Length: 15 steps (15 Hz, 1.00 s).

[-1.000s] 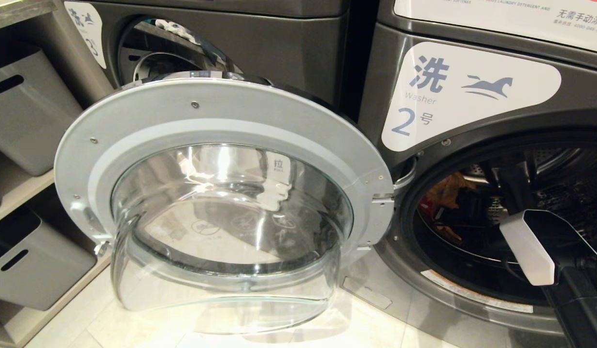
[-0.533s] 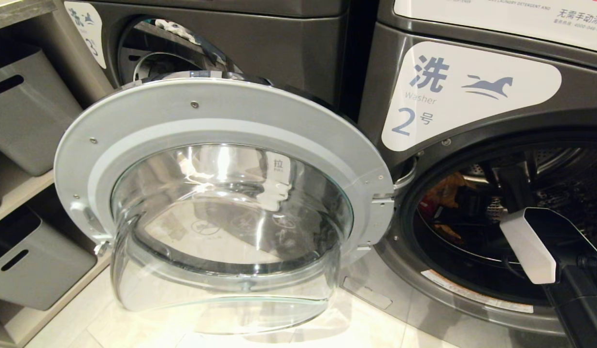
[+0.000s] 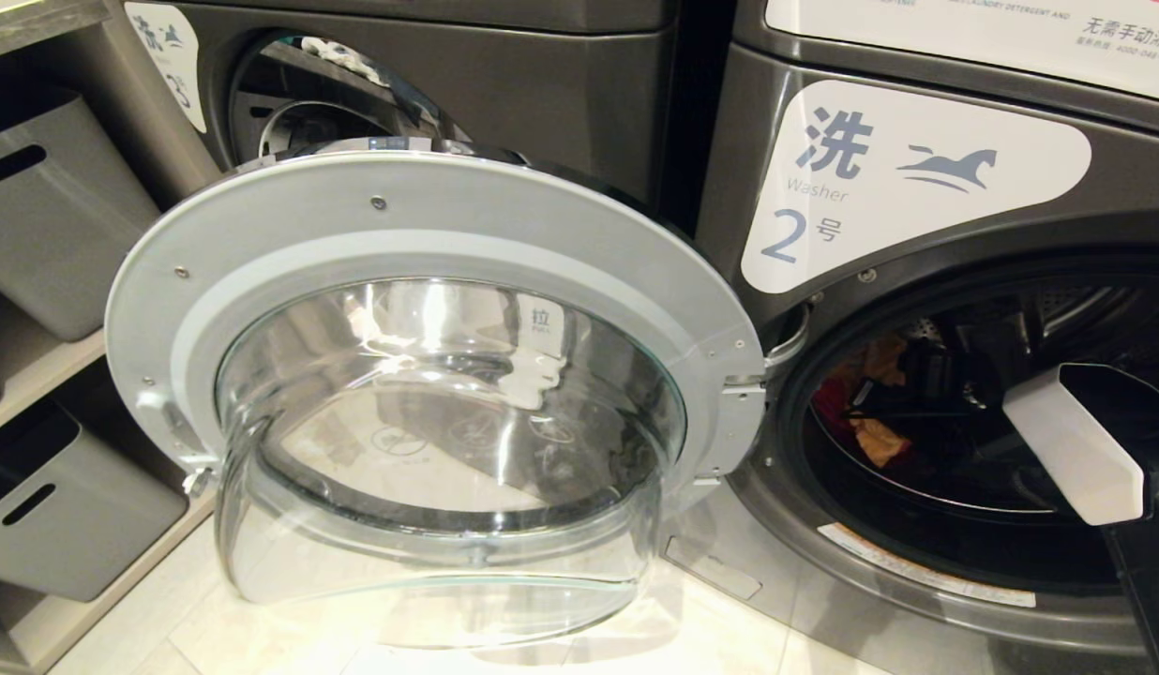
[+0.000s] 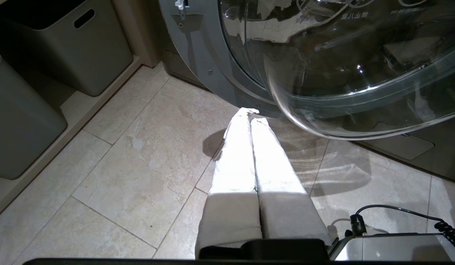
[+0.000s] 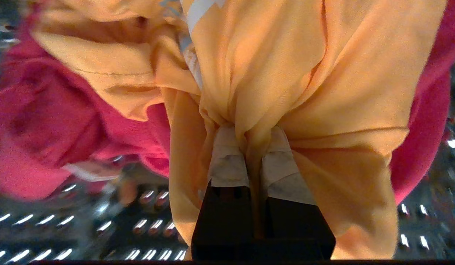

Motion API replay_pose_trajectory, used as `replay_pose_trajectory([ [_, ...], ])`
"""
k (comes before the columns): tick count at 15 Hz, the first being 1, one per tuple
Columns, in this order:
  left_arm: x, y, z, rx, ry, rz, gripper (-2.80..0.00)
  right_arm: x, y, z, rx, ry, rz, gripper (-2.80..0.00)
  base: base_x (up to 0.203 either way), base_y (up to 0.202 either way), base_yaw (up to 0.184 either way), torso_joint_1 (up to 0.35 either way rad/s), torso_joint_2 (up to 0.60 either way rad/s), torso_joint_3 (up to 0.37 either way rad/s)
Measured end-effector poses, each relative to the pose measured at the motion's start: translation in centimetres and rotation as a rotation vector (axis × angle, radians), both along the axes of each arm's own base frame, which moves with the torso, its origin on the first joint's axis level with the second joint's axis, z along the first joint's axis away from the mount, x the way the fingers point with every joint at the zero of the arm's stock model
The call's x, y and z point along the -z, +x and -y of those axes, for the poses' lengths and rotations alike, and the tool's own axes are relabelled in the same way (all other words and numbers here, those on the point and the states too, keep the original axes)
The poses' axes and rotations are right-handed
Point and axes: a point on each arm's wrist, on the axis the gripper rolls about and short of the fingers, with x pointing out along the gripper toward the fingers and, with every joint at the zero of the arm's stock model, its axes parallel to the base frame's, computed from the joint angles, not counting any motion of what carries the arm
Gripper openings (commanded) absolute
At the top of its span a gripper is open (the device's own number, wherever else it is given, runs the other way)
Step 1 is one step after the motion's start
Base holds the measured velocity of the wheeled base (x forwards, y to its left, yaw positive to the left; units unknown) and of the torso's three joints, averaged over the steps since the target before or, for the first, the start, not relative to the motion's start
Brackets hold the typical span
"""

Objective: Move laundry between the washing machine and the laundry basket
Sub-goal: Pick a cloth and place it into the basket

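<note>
Two garments lie bunched inside the washing machine (image 3: pixel 917 581) drum at the right of the head view: an orange garment (image 5: pixel 286 81) over a red garment (image 5: pixel 47 121). The right gripper (image 5: pixel 255 158) is clenched on a fold of the orange one. At lower centre of its wrist view, the left gripper (image 4: pixel 251 114) hangs pressed closed and empty above the floor tiles (image 4: pixel 131 165), beside the open glass door (image 3: pixel 429 394).

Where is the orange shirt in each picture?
Head view: orange shirt is a small patch deep in the washer drum, far right.
Left wrist view: not in it.
Right wrist view: fills the middle, pinched by the right gripper.
Shared landmark: the drum's holed metal wall behind the shirt.
</note>
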Motion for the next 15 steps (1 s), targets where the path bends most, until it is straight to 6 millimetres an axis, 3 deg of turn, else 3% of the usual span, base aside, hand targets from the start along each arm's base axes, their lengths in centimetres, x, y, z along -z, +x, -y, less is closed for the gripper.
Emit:
replay_pose_trajectory([
  [6, 0.0, 0.0, 0.0, 0.000, -0.001, 0.000, -2.80, -2.5, -3.8, -3.1, -0.021, -0.009, 0.053, -2.80, 0.000, 0.000, 0.000, 0.000, 0.00, 0.000],
  [15, 0.0, 0.0, 0.0, 0.000, -0.001, 0.000, -2.80, -5.1, -10.6, -4.1, 0.008, -0.029, 0.063, -2.80, 0.000, 0.000, 0.000, 0.000, 0.00, 0.000],
])
